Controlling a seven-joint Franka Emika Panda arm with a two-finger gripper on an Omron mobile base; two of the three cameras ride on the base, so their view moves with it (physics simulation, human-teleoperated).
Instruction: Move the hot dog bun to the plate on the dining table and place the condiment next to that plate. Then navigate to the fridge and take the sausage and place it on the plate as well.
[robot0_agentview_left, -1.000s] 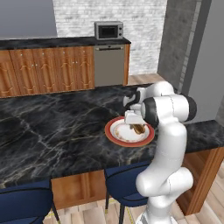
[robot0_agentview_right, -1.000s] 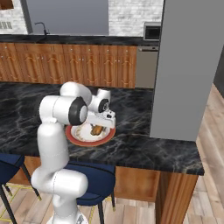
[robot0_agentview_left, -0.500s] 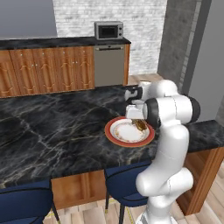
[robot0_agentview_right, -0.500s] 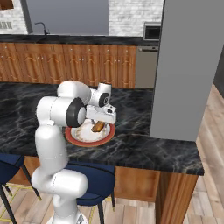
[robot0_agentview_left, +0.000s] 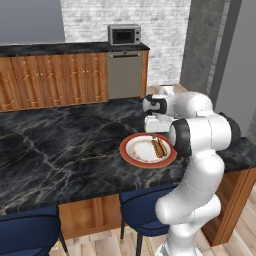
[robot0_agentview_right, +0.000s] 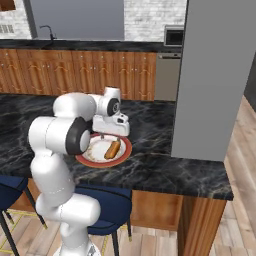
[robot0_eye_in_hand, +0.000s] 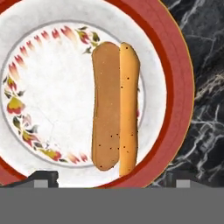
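The hot dog bun (robot0_eye_in_hand: 114, 105) lies lengthwise on the white centre of the red-rimmed plate (robot0_eye_in_hand: 177, 83), toward one side. From the base views the bun (robot0_agentview_left: 159, 148) (robot0_agentview_right: 112, 149) rests on the plate (robot0_agentview_left: 126, 150) (robot0_agentview_right: 94, 162) near the front edge of the black marble dining table (robot0_agentview_left: 60, 150) (robot0_agentview_right: 155, 167). My gripper (robot0_eye_in_hand: 113, 179) (robot0_agentview_left: 153, 135) (robot0_agentview_right: 103, 135) hangs just above the plate, open, its fingertips (robot0_eye_in_hand: 41, 177) wide apart and holding nothing. The condiment, sausage and fridge are out of view.
A tall grey panel (robot0_agentview_right: 215, 75) stands at the table's right end. Wooden cabinets with a dishwasher (robot0_agentview_left: 125, 75) and a microwave (robot0_agentview_left: 124, 35) line the back wall. Blue stools (robot0_agentview_left: 27, 232) (robot0_agentview_right: 102, 207) sit under the table's front edge.
The gripper's jaws have spread wide and the hand has lifted a little above the plate. The bun stays lying on the plate.
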